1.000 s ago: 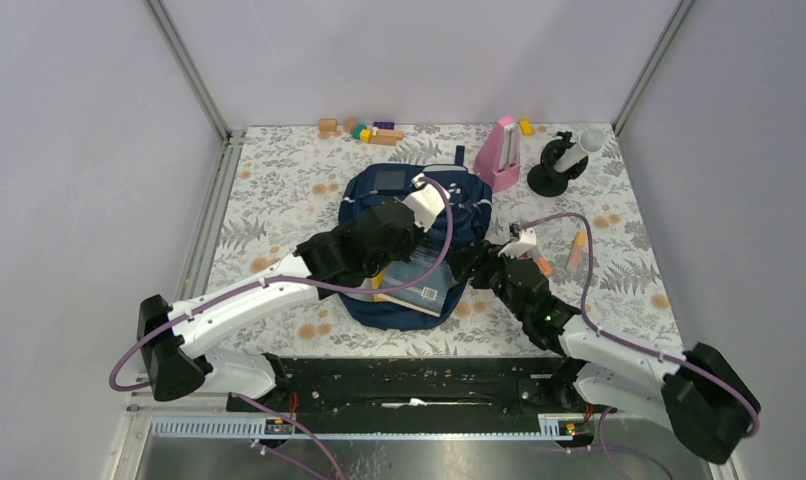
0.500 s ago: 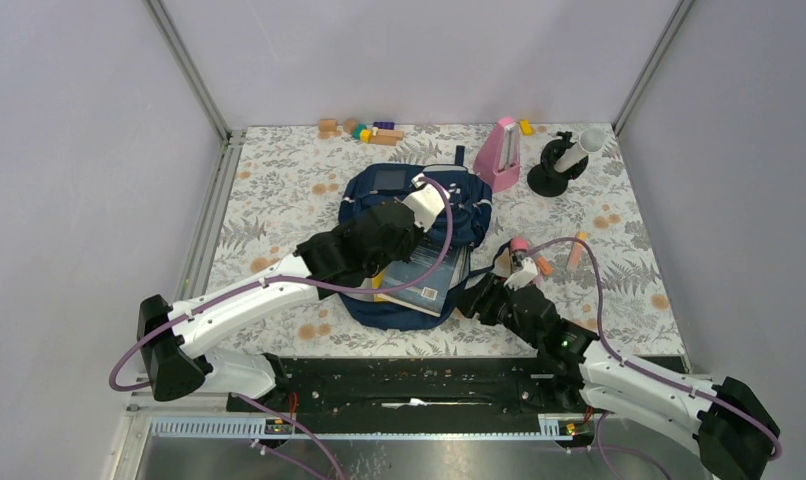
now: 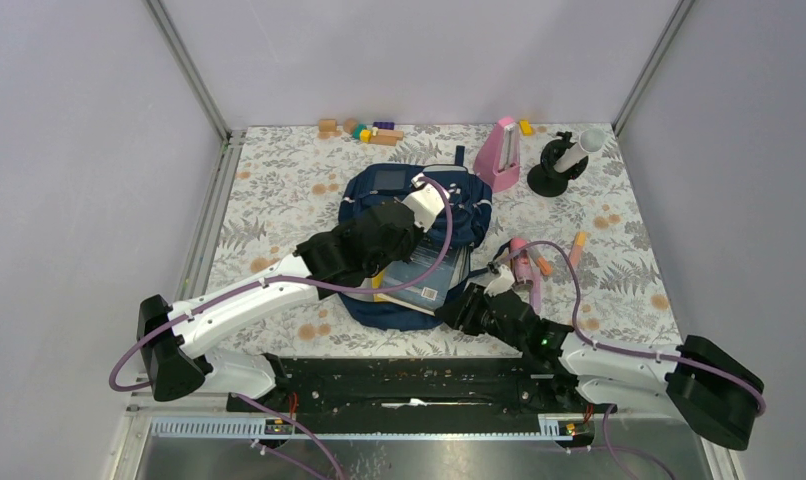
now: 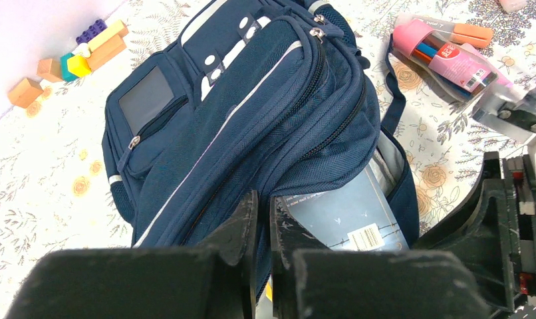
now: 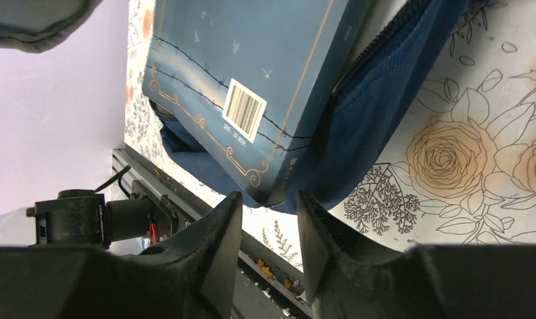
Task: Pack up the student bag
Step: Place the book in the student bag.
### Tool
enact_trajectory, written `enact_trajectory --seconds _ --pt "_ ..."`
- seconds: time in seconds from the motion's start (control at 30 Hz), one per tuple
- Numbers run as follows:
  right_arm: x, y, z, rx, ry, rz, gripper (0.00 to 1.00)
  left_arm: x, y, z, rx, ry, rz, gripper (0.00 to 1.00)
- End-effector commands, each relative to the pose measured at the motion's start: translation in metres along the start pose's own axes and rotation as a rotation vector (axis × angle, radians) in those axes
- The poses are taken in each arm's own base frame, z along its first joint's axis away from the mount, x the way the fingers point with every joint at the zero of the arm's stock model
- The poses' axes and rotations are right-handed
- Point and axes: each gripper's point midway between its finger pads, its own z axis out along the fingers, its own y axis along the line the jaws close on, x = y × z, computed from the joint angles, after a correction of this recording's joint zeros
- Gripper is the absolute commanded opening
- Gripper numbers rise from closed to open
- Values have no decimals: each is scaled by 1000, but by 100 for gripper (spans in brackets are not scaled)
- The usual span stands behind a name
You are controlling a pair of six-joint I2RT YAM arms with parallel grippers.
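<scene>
The student bag (image 3: 471, 212) is a navy backpack lying flat mid-table, its main opening towards the arms. It also shows in the left wrist view (image 4: 252, 100). A dark blue book (image 3: 420, 281) with a barcode sticks half out of the opening, seen in both wrist views (image 4: 348, 219) (image 5: 252, 80). My left gripper (image 4: 264, 199) is shut on the upper fabric edge of the bag's opening; from above it sits over the bag (image 3: 399, 250). My right gripper (image 5: 268, 199) is open and empty, its jaws either side of the book's near corner, low at the bag's near right (image 3: 457, 308).
A pink pen pack (image 3: 524, 262) and orange markers (image 3: 577, 248) lie right of the bag; the pack also shows in the left wrist view (image 4: 451, 56). At the back stand wooden blocks (image 3: 364, 130), a pink wedge-shaped object (image 3: 499, 155) and a black stand (image 3: 557, 168).
My right gripper has drawn back towards the near edge and to the left, from beside the bag's right side to the book's near corner, uncovering the pink pen pack. The left arm has not moved.
</scene>
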Motion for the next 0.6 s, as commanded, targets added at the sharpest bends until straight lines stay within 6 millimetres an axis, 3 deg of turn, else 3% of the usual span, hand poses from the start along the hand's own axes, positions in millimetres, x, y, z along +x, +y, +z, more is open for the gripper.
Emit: enact_trajectory --seconds 0.0,0.17,0.33,0.57 --pt "-5 23 8 -55 -19 35 45 -51 8 -15 -6 -182 -93 0" --pt "-7 19 13 -45 -45 40 49 -53 9 -18 -6 -192 -93 0" --pt "-15 36 20 -76 -58 25 50 -53 10 -19 -13 -193 -91 0" --pt "-24 33 29 -43 -106 19 45 -54 13 -20 -20 -197 -84 0"
